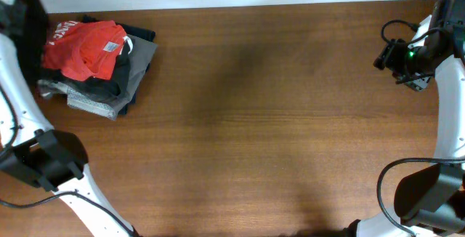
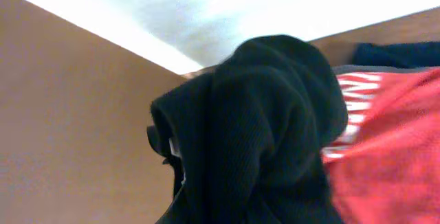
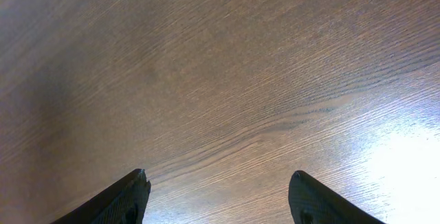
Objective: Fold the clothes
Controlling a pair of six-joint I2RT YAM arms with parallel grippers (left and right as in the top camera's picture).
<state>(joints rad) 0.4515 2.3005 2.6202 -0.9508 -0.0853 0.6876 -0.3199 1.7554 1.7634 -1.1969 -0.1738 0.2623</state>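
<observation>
Two claws, one shirt (image 2: 261, 135): it hangs bunched over the left claw at the far-left edge of the table (image 1: 254, 106), hiding those jaws so their grip cannot be told, while the right claw (image 3: 218, 179) gapes wide, empty, well off right.

The black shirt (image 2: 261, 135) hangs bunched in a thick, rounded wad right where my left fingers would show. It sits so close that it hides them, and I cannot tell how much cloth lies between them. The fabric is plain, soft and finely ribbed, dropping in deep vertical folds from a domed top. A small white tag (image 2: 173, 146) peeks out of the fold on the wad's left side. From overhead, the shirt (image 1: 30, 33) is a narrow dark gathered mass at my left fingers' end of the arm, crumpled and not spread flat.
</observation>
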